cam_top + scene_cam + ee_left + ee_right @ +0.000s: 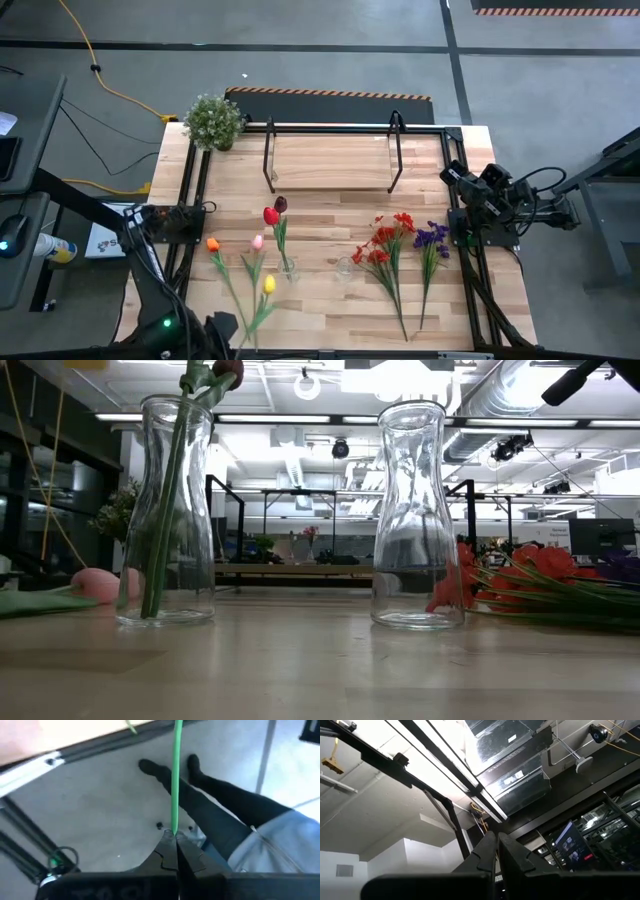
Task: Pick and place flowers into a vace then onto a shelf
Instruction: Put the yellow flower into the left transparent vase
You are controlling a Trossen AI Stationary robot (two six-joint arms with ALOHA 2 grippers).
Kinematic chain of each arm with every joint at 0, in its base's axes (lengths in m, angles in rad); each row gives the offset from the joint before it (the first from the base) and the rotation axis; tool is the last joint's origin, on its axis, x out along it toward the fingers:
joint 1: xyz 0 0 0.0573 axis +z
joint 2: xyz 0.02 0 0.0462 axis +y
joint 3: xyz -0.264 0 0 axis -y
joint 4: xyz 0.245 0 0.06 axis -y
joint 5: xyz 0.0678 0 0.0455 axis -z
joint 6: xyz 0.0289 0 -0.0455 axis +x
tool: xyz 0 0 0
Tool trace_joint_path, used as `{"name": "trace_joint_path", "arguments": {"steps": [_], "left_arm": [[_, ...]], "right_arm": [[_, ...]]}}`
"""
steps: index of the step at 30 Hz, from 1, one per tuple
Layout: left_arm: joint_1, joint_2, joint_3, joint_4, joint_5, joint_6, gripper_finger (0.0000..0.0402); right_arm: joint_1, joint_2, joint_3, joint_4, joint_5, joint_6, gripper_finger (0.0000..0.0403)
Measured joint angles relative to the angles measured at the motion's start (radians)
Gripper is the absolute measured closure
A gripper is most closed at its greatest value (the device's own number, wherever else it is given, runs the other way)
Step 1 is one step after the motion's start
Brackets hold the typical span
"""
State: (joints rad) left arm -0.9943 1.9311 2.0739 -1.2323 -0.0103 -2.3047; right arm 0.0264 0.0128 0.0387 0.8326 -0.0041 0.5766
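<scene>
- Table: plank top seen from above, carrying the shelf, two vases, the flowers and a potted plant at its far left corner.
- Shelf: light-wood board on a black frame with upright loops, at the far middle of the table; nothing stands on it.
- Right arm: waits at the table's right edge, right gripper tilted up toward the ceiling, fingers together on nothing.
- Left arm: at the near left edge; left gripper is clamped on a thin green stem that runs straight out from its fingertips, over the floor beside the table edge. A person's dark legs and shoes show beyond it.
- Flowers: red spray and purple spray lie flat at near right; orange tulip and pink tulip lie at near left; yellow tulip is held up by its stem in the left gripper.
- Left vase: clear glass, upright, holding the red and maroon tulips.
- Right vase: clear glass, upright, empty, just beside the red spray.
</scene>
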Motion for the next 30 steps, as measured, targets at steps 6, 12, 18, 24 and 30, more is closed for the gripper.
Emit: {"name": "trace_joint_path", "arguments": {"steps": [6, 12, 18, 24, 30], "left_arm": [[0.0, 0.056, 0.0, 0.126, -0.081, 0.051, 0.0382], [0.013, 0.109, 0.0, 0.272, -0.309, 0.19, 0.0382], [0.043, 0.129, -0.001, 0.359, -0.556, 0.405, 0.0382], [0.06, 0.129, -0.001, 0.389, -0.878, 0.677, 0.0382], [0.056, 0.128, -0.001, 0.384, -1.141, 0.896, 0.0382]], "right_arm": [[0.0, 0.0, 0.0, -0.014, 0.0, 0.0, 0.0391], [0.0, 0.0, 0.0, -0.016, 0.001, 0.0, 0.0391], [0.0, 0.0, 0.0, -0.016, 0.001, 0.0, 0.0391], [0.0, 0.0, 0.0, -0.016, -0.004, 0.003, 0.0391], [0.0, 0.0, 0.0, -0.015, -0.006, 0.002, 0.0391]]}}
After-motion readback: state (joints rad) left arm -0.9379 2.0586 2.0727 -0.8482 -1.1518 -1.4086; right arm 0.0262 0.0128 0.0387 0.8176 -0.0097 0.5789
